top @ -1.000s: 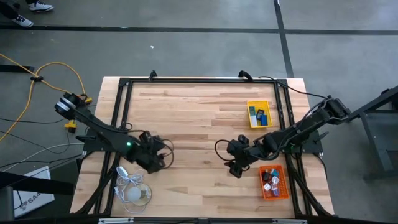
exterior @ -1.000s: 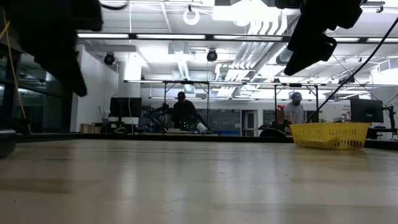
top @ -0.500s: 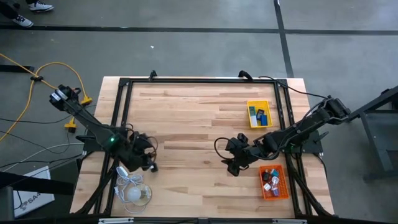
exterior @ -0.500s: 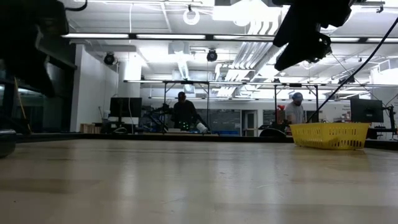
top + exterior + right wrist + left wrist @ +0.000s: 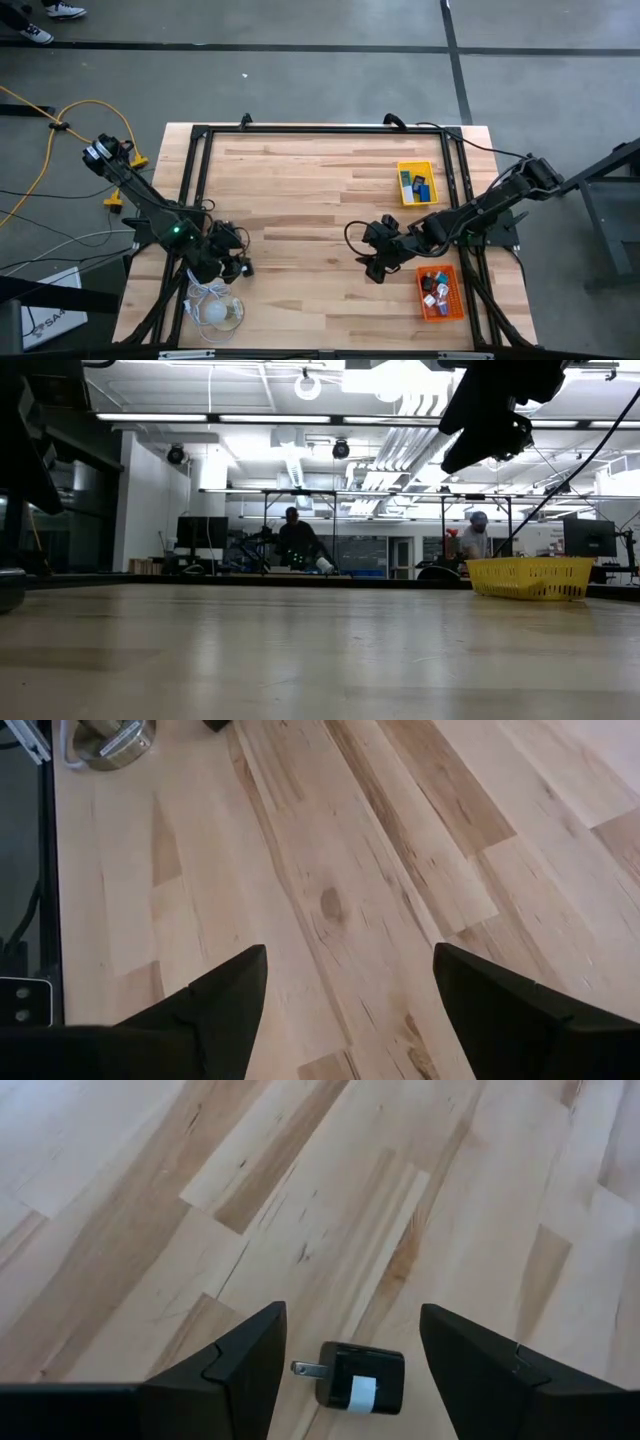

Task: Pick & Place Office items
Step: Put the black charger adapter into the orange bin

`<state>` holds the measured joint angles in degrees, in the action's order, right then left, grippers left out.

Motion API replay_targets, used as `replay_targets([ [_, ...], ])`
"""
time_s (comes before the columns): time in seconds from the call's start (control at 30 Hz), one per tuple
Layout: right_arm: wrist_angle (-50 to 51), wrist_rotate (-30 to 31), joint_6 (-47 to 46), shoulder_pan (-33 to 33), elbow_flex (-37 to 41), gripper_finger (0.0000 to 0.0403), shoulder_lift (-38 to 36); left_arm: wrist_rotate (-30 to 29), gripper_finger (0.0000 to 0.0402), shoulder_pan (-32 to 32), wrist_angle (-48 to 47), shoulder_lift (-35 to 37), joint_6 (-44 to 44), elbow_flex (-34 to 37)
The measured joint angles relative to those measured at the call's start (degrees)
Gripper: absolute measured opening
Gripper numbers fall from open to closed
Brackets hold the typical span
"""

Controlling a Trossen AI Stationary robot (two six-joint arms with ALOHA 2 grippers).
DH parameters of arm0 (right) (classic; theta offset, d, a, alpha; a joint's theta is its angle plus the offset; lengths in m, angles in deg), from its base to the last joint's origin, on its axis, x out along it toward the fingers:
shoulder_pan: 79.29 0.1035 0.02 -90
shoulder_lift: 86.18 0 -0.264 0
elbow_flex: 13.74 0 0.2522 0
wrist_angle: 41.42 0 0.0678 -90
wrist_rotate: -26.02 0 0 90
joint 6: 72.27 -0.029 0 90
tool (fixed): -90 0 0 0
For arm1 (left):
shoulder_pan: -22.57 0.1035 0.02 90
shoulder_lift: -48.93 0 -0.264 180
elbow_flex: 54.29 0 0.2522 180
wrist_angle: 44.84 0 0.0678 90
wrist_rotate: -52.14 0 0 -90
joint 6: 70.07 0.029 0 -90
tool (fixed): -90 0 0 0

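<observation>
- The left pincer (image 5: 345, 1355) was open, low over the pale wooden surface (image 5: 310, 190) near its front left corner.
- A small black plug block with a white label (image 5: 360, 1379) lay flat on the wood between its two dark fingers (image 5: 240, 1365), touching neither.
- The right pincer (image 5: 372, 268) was open and held nothing, just beside the orange plastic tray (image 5: 457, 296) of small coloured pieces.
- The yellow plastic tray (image 5: 403, 170) held dark and blue pieces.
</observation>
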<state>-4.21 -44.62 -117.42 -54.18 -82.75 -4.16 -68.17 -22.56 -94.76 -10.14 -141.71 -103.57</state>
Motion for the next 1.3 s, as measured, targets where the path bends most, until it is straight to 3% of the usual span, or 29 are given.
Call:
replay_targets([
  [0.43, -0.2, -1.7, -0.1, 0.0, 0.0, 0.0274, 0.0, 7.9, 0.0221, 1.5, 0.2, -0.1, -1.3, 0.0],
  [0.8, -0.2, -1.7, -0.1, 0.0, 0.0, 0.0274, 0.0, 8.1, 0.0221, 2.4, 0.5, -0.1, -1.5, 0.0],
  [1.13, -0.2, -1.7, -0.1, 0.0, 0.0, 0.0274, 0.0, 8.1, 0.0221, 2.4, 0.5, -0.1, 2.4, 0.0],
  [1.3, -0.2, -1.7, 0.0, 0.0, 0.0, 0.0274, 0.0, 8.1, 0.0221, 2.4, 0.5, -0.1, 10.9, 0.0],
])
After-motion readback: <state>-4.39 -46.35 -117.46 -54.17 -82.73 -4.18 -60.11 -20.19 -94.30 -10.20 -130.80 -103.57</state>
